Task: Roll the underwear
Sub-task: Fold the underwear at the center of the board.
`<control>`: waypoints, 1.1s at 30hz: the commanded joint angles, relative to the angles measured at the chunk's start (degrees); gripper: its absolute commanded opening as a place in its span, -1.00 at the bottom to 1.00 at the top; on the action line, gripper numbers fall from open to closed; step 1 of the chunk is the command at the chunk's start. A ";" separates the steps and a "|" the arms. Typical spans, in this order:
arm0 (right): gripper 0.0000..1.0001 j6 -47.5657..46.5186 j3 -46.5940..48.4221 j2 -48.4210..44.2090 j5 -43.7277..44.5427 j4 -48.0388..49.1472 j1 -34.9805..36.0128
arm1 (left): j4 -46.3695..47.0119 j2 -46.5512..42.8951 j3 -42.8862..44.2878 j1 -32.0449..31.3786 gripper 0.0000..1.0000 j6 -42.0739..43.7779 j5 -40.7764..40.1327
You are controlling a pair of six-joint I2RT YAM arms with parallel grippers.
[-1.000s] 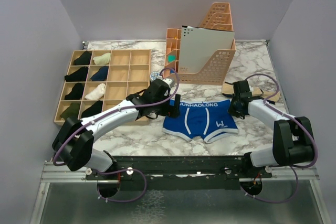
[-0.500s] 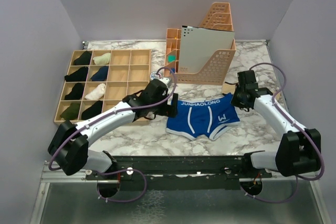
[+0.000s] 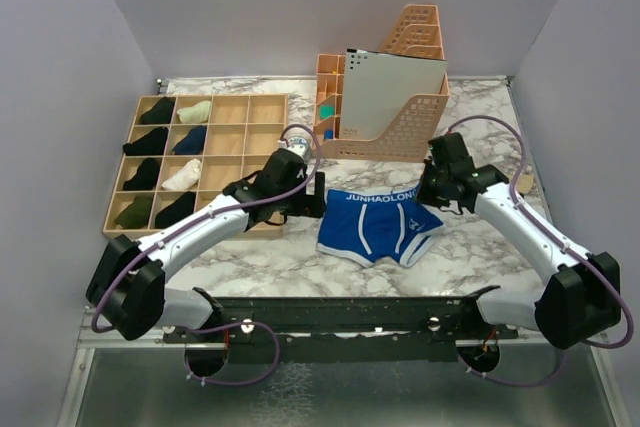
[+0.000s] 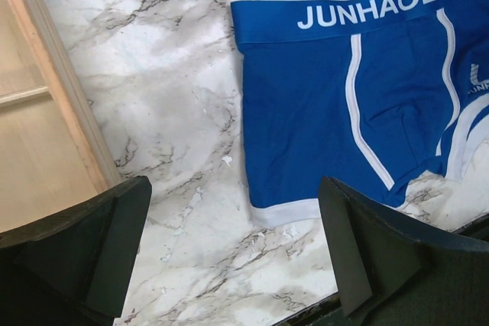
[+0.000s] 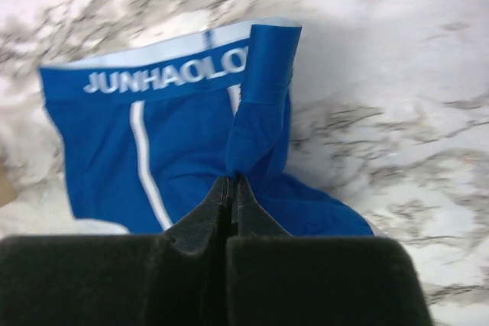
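The blue underwear [image 3: 378, 224] lies on the marble tabletop [image 3: 480, 117] with its right side lifted and its waistband toward 12 o'clock. It is at 6 o'clock of the peach file holder [image 3: 400, 97] and at 3 o'clock of the wooden compartment tray [image 3: 262, 107].

The right arm rises from its base at 5 o'clock along the tabletop's right side. Its elbow is bent and its forearm angles in toward 10 o'clock, which puts the right tool [image 3: 432, 192] at the garment's 3 o'clock edge. The right wrist view shows this tool [image 5: 231, 182] pinched fully together on a fold of the blue fabric. That side of the underwear [image 5: 183, 143] is drawn up and doubled over the front panel (the waistband's end stands folded on itself).

The left arm stretches low from 7 o'clock, diagonally toward 1 o'clock, with its wrist dipped. The left tool [image 3: 303, 202] hangs just beside the garment's 9 o'clock edge. Its jaws are spread wide and hold nothing, above bare marble and the underwear [image 4: 306, 112].
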 commanded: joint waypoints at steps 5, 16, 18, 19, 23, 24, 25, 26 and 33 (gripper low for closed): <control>-0.99 13.93 4.85 4.29 4.84 0.37 15.88 | 1.94 -2.90 -1.84 3.81 0.98 -1.04 2.84; -1.00 22.20 13.44 18.69 7.72 4.86 28.71 | 1.05 -6.25 -3.28 7.80 0.98 -0.80 5.07; -1.00 22.63 15.15 21.35 7.17 5.38 29.27 | 0.71 -6.49 -3.28 8.14 0.98 -0.58 5.17; -0.99 22.79 15.98 22.18 6.96 5.55 29.49 | 0.46 -6.67 -3.28 8.19 0.98 -0.44 5.29; -0.99 24.44 16.95 23.56 7.49 7.14 29.94 | -0.01 -7.34 -3.52 8.45 0.98 -0.27 5.31; -0.99 25.28 16.98 23.61 7.63 7.02 29.90 | -0.03 -7.57 -3.58 8.52 0.98 -0.27 5.26; -1.00 25.69 17.50 23.44 8.36 6.41 29.95 | -0.10 -7.76 -3.69 8.59 0.98 -0.23 5.22; -1.00 25.87 17.52 22.88 8.76 6.73 30.07 | -0.25 -7.90 -3.71 8.63 0.98 -0.19 5.29; -0.94 24.26 15.84 26.65 8.61 10.77 30.05 | -0.20 -7.48 -3.55 8.72 0.98 -0.25 6.33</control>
